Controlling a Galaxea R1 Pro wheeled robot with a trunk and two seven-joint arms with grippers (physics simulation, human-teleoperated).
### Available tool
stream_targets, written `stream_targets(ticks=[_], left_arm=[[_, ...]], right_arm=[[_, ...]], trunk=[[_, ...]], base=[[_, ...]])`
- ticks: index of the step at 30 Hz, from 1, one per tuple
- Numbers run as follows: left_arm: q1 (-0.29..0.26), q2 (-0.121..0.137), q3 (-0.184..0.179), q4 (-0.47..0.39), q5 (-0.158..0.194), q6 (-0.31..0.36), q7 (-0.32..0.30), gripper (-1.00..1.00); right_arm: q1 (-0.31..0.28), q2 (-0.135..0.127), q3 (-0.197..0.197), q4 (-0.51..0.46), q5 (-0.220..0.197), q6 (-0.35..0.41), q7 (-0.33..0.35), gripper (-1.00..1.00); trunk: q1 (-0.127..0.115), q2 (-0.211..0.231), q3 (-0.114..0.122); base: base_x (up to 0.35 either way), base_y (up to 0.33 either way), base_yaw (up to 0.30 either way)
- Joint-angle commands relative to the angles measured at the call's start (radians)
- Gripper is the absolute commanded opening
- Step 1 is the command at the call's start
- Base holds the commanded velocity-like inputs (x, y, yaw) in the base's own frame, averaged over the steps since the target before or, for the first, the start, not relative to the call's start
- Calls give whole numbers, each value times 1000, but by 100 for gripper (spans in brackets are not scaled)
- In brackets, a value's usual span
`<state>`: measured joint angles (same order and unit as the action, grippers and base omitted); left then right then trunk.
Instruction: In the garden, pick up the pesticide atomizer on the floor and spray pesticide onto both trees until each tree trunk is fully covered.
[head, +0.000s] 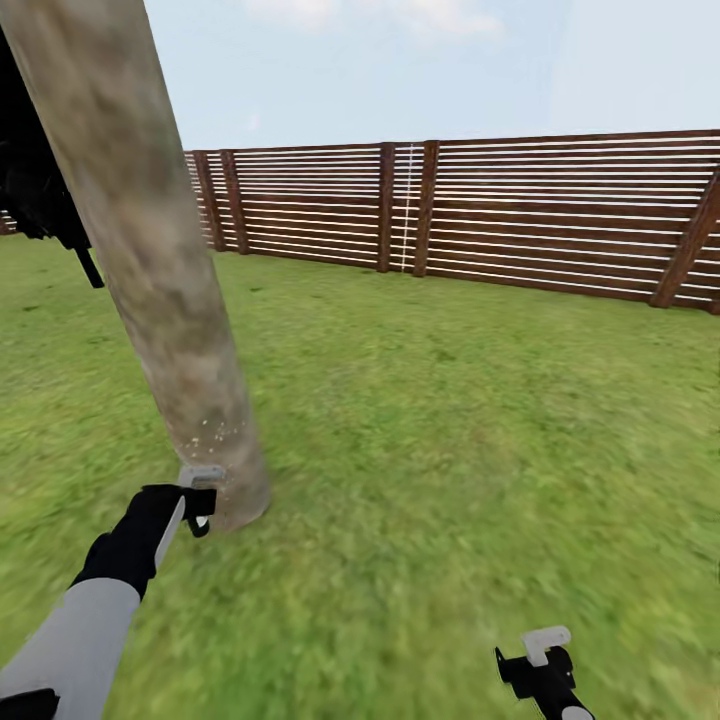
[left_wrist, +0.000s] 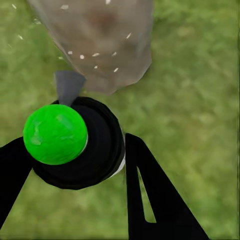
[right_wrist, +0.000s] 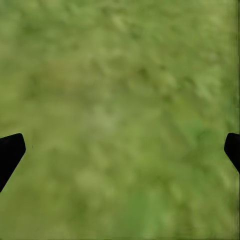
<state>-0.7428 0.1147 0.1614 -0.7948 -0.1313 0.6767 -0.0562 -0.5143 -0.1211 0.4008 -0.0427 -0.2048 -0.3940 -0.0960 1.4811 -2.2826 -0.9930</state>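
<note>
the pesticide atomizer (left_wrist: 80, 145), a black bottle seen end-on with a bright green top, sits clamped in the left pincer (head: 197, 500), nozzle toward the base of the tree trunk (head: 150, 250). the trunk is pale grey-brown, mottled, flecked with whitish specks low down, rising from the grass floor (head: 450, 420).

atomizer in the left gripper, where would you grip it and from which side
Grip the atomizer around its round black body, one finger on each side, coming from behind so the nozzle faces the tree trunk. The left gripper holds it that way: its fingers flank the body, clear of the green top. In the head view the grip sits close to the speckled trunk base.
</note>
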Motion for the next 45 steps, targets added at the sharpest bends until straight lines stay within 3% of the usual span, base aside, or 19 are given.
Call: stream_targets(ticks=[1,6,7,9,12,15,18,20,21,27,31,36,45], left_arm=[[10,-6,0,1,-9,5,1,-100],[16,-51,-1,2,-11,4,8,-100],[20,-49,1,2,-12,4,8,-100],[55,-33,9,-6,-13,3,9,-100],[119,35,11,-8,-12,-44,9,-100],[160,43,11,-5,-11,-68,18,-100],[174,26,12,-8,-1,-105,120,-100],[175,-34,15,-12,3,-113,155,-100],[175,-48,17,-12,4,-118,158,-100],[208,-49,101,4,7,-234,164,-100],[216,-61,105,13,13,-240,170,-100],[217,-66,104,83,13,-261,170,-100],[217,-66,99,87,7,-264,171,-100]], right_arm=[[0,0,9,1,-8,-2,-2,100],[0,0,9,1,-9,-2,-2,100],[0,0,8,1,-8,-2,-2,100],[-1,0,8,2,-8,-2,-2,100],[0,0,7,3,-8,-2,-2,100],[0,0,7,3,-8,-2,-2,100],[-1,-1,7,5,-8,-2,-2,100],[0,-2,7,6,-8,-2,-2,100],[0,-2,7,6,-8,-2,-2,100],[-1,-2,7,4,-8,-2,-2,100],[0,-2,7,5,-8,-2,-4,100],[-1,-2,7,6,-7,-2,-6,100],[0,-5,7,7,-7,-2,-7,100]], trunk=[[0,0,-1],[0,0,-1],[0,0,-1],[0,0,-1],[0,0,-1],[0,0,-1],[0,0,-1],[0,0,-1],[0,0,-1],[0,0,-1],[0,0,-1],[0,0,-1],[0,0,-1]], base=[[167,-248,0],[175,-243,179],[177,-241,270],[189,-232,274],[208,-217,260],[228,-199,92],[268,-171,9],[279,-165,1],[274,-165,0],[13,-81,4],[-13,-4,210],[87,-192,242],[116,-253,16]])
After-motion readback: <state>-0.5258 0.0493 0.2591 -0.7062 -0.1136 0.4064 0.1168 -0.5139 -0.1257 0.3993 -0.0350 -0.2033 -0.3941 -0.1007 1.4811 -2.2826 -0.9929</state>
